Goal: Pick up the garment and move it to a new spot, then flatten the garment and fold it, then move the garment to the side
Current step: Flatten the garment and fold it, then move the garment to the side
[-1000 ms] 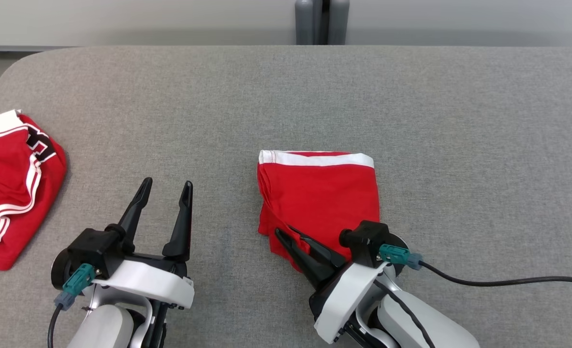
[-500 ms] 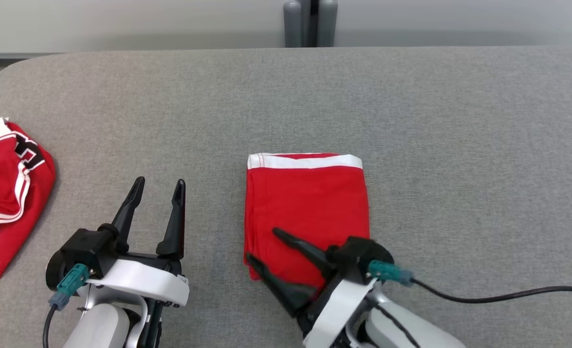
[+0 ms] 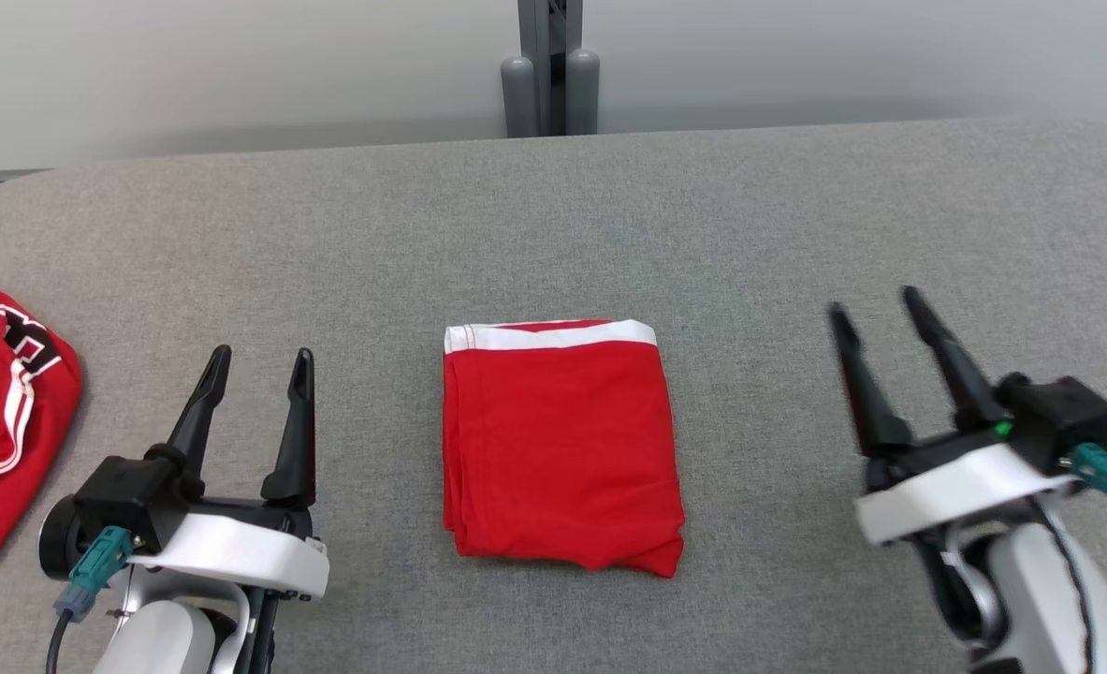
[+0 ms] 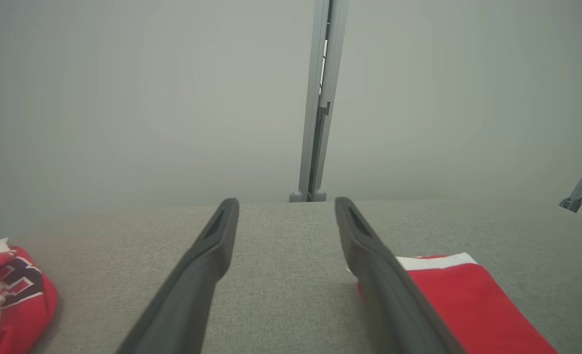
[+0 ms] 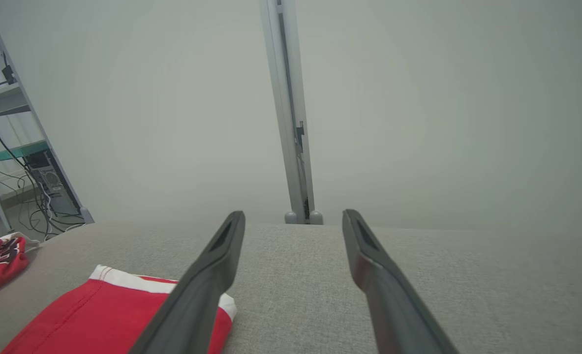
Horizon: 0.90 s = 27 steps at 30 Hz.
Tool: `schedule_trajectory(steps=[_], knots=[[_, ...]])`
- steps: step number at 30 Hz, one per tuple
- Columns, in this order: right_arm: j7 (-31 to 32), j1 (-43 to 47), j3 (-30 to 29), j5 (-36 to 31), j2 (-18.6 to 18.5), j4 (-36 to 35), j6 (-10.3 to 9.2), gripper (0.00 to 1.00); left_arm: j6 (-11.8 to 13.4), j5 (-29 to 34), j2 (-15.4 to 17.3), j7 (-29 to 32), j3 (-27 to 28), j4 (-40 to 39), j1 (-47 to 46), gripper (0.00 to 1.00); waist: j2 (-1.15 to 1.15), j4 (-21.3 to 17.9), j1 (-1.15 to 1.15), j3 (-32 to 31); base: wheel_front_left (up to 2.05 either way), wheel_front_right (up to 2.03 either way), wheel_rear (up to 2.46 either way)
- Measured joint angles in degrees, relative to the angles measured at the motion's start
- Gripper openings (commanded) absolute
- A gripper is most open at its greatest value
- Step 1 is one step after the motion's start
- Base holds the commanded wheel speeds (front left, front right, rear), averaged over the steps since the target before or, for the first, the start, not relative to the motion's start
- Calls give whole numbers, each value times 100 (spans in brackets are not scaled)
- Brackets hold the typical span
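Left pincer [image 3: 263, 354]: fingers spread, holding nothing, poised above the bench [image 3: 609, 215] just left of the garment [image 3: 562, 449]. Right pincer [image 3: 871, 304]: likewise spread and empty, well to the right of the garment and slightly blurred. Neither touches the cloth.

The garment lies between the two pincers on the grey bench, near its middle, folded into a compact red block, so the remaining step appears to be the move to the side.

Hazards: a pinch on one edge or on the top layer alone would probably let the stack peel open as it rises. The layers at the near right corner [image 3: 651, 562] sit slightly uneven and are the likeliest to slip. Dragging it over the textured cover could shear the lower layers. A second red garment [image 3: 1, 421] lies at the bench's left edge, and a sideways carry that way could land on it.

Orientation: the block is close to square, its slightly longer axis running from the robot toward the far edge. Its white band [image 3: 548, 335] faces away from the robot, and the sides lie roughly parallel to the pincer fingers.
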Motion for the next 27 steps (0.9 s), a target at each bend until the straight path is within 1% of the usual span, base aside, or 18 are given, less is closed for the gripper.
schedule_trajectory(steps=[4,7,9,16,27], knots=[[313,486,-808,-357,-93,-242,0,100,54,14,63,35,1,-69,95,100,0,9,0,-105,0,0,0],[523,858,-1177,-478,-82,-497,0,100,98,15,97,55,4,-148,194,100,0,22,0,-168,0,0,0],[705,1111,-1305,-571,-12,-772,0,100,126,15,130,76,12,-202,297,100,0,17,0,-193,0,0,0],[899,1270,-1374,-572,114,-1105,0,100,166,-3,141,108,10,-252,343,100,0,6,0,-229,0,0,0],[950,1324,-1386,-530,148,-1182,0,100,201,-31,160,132,-15,-290,386,100,0,18,0,-243,0,0,0]])
